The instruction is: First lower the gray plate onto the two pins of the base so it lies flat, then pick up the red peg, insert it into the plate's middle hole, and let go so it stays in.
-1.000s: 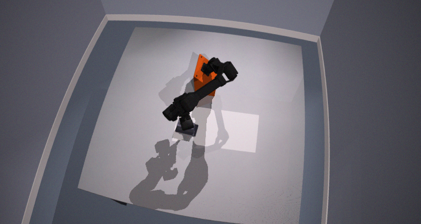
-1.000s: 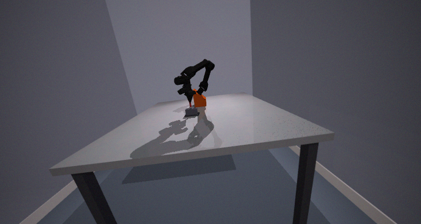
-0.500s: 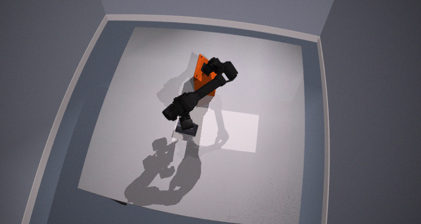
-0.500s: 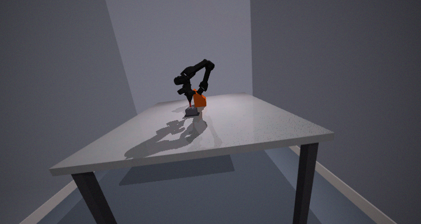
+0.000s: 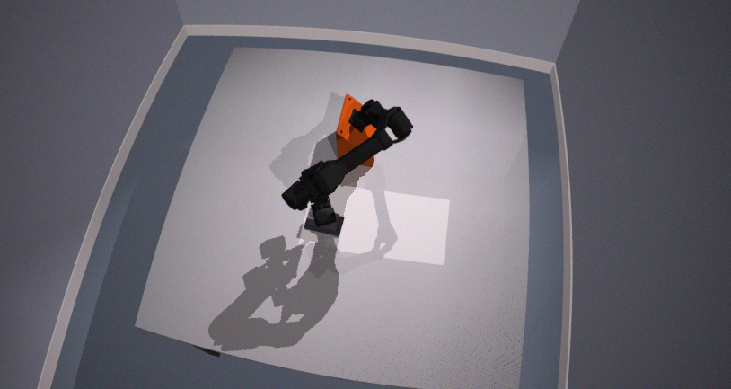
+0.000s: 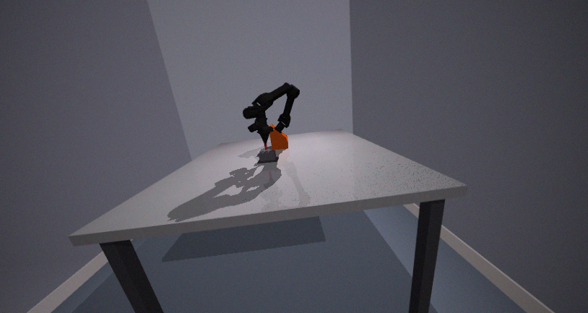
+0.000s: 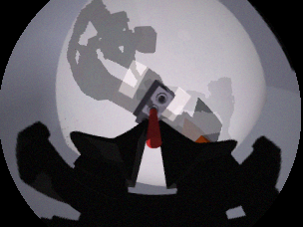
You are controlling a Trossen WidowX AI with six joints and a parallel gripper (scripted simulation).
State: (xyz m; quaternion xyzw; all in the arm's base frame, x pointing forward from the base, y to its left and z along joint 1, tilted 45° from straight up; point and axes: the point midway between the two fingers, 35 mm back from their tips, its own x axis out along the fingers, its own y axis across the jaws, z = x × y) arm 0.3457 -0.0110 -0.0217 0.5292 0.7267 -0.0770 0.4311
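The red peg [image 6: 265,147] [image 7: 153,130] is held between the fingertips of my shut gripper [image 6: 265,144] [image 7: 153,124], pointing down. The gray plate [image 6: 267,155] lies on the dark base [image 5: 324,225] [image 6: 267,160] [image 7: 143,106] and looks flat. In the wrist view one ringed round feature on the plate shows clear of the peg, and the peg's far end overlaps a second one. In the exterior view the peg's lower end is at or just above the plate's top. I cannot tell whether it has entered a hole. In the top view the arm hides the fingertips and the peg.
The orange block [image 5: 357,154] [image 6: 279,140] [image 7: 201,139] stands close behind the base, by the arm's mount. A bright rectangular patch [image 5: 418,228] shows on the table [image 5: 460,130] [image 6: 349,167] to the right of the base. The arm's shadows fall across the table.
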